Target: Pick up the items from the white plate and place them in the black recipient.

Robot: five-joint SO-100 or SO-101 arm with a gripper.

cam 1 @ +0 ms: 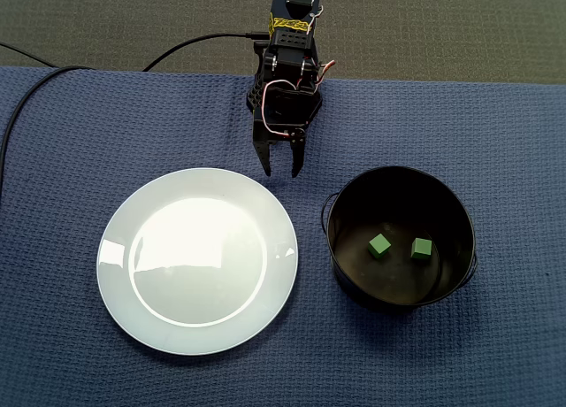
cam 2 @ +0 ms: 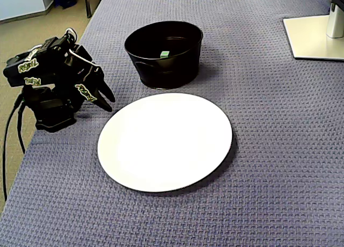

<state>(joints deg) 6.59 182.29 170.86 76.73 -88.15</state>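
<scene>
Standing at the table's near edge, I see the white plate (cam 2: 166,142) bare; past it, leftward, the gripper (cam 2: 109,103) rests folded low, jaws slightly apart, holding nothing; farthest, the black recipient (cam 2: 161,70) contains two green cubes (cam 1: 379,244); the job looks finished.

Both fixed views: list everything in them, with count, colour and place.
white plate: one, white, on the cloth beside the container, nothing on it.
black container: one, black, right of the plate in this fixed view.
green cubes: two, green, side by side on the container's bottom.
cloth: one, blue-grey, under everything.
cable: one, black, running to the arm.
monitor stand: one, white base, at the top right corner.
arm: one, black, folded at the cloth's edge.
gripper: one, black, fingers slightly apart, holding nothing.
</scene>
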